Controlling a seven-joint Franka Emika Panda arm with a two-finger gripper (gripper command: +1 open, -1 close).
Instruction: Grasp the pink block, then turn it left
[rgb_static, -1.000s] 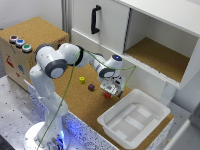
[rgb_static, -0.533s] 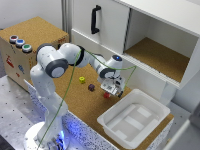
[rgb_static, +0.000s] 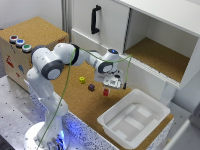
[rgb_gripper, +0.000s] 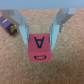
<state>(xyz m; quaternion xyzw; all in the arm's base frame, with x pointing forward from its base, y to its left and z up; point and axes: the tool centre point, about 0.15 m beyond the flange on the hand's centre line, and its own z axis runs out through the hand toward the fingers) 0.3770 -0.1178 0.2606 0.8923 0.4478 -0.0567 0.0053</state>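
While the scene matches the earlier frames, with no visible shift, the gripper (rgb_static: 107, 88) stays closed on the pink block (rgb_gripper: 39, 45), fingers (rgb_gripper: 59, 26) against its two sides, just above the cork surface (rgb_static: 75, 97). White bin (rgb_static: 134, 120): contents none. Purple block (rgb_static: 91, 87) and yellow block (rgb_static: 81, 79) lie nearby. Arm reaches toward the exterior view's right, wrist pointed down.

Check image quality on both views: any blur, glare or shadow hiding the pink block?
Wrist view: the pink block fills the middle between the two fingers, edges soft but its dark letters readable; the purple block at the frame edge is blurrier. Exterior view: soft overall, the pink block is just a small red speck under the gripper; no glare on it.
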